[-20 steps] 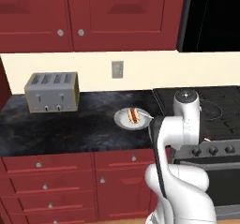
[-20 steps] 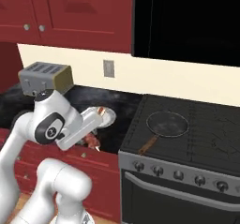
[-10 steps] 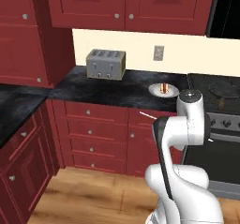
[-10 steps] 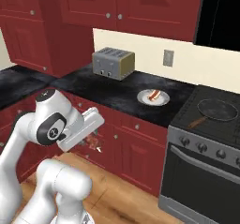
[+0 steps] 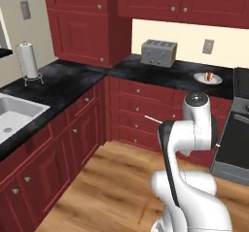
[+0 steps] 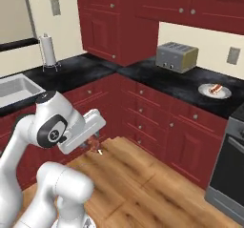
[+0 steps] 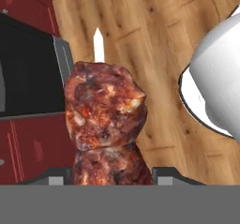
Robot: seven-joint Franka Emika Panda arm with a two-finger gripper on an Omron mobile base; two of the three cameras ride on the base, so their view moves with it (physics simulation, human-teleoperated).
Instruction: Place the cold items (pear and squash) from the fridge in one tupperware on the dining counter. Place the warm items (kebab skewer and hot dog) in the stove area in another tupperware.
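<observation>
My gripper (image 7: 108,178) is shut on the kebab skewer (image 7: 104,120), a lump of charred red-brown meat with its white pointed stick (image 7: 98,45) poking out beyond. In the right base view the gripper (image 6: 93,143) hangs low in front of my arm, over the wooden floor, with the kebab skewer (image 6: 95,142) in it. From the left base view my arm hides the hand, and the skewer's white stick (image 5: 151,118) juts out to the left. The hot dog (image 5: 208,75) lies on a white plate (image 5: 201,79) on the black counter beside the stove (image 5: 236,129). That same hot dog (image 6: 216,88) sits far right in the right base view.
A grey toaster (image 5: 158,53) stands on the corner counter. A sink (image 5: 12,114) and a paper towel roll (image 5: 28,61) are on the left counter run. Red cabinets (image 5: 78,129) line both sides. Wooden floor (image 6: 157,184) lies open ahead.
The whole picture has shifted: the base has backed off and turned left, so the counter and stove now sit farther away at the right. The kebab skewer stays in the gripper.
</observation>
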